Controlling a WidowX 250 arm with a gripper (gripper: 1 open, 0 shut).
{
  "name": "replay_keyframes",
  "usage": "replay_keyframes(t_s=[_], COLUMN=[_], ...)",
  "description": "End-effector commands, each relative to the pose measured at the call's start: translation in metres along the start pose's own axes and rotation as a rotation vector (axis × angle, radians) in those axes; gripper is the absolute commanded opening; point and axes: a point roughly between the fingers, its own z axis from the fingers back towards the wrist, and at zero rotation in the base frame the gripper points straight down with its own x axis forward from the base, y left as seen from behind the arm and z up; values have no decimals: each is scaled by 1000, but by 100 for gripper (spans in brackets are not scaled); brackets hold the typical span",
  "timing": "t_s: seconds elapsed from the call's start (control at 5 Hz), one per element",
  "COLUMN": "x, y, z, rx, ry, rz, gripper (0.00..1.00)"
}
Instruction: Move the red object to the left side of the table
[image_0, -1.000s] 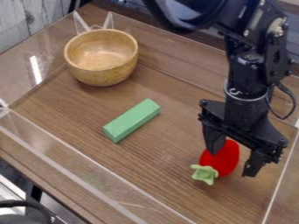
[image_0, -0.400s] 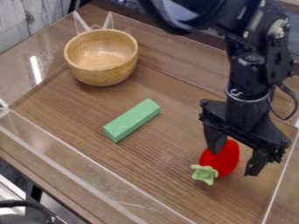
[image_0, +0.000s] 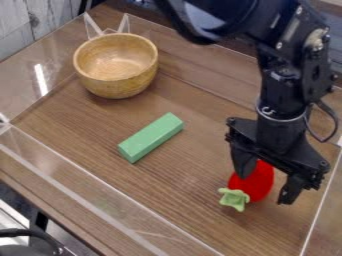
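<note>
Only the arm has sunk slightly since the earlier frames: toy and everything else keep their places. Largest is the table (image_0: 80, 120), brown wood grain with low clear walls. On it, at the far left, stands a wooden bowl (image_0: 116, 66); near the middle lies a green block (image_0: 150, 137), well apart from the arm. The black gripper (image_0: 271, 184) points straight down at the right side, jaws spread wide and holding nothing yet. Smallest is the red object (image_0: 253, 182), lying on the tabletop near the right front wall, its pale green stem cap toward the camera.

It sits between the two fingers, one on each flank, red body partly hidden behind them; whether either pad touches it cannot be told. Judging by its glossy skin, it is probably light, hard and slippery, and its rounded shape could squirt out under pressure. Closing across the widest part of the body, clear of the leafy cap, looks the safest hold.
</note>
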Motion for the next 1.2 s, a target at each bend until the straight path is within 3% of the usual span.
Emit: replay_keyframes(t_s=[0.0,0.4,0.6,1.0], x=[7,9,10,19], y=[-2,-3,-2,5], z=[13,13,10,33], rx=[-8,-4,-1,-9], ry=[-52,-56,-51,-83], rz=[-9,-15,-10,10], gripper=[100,100,0,0])
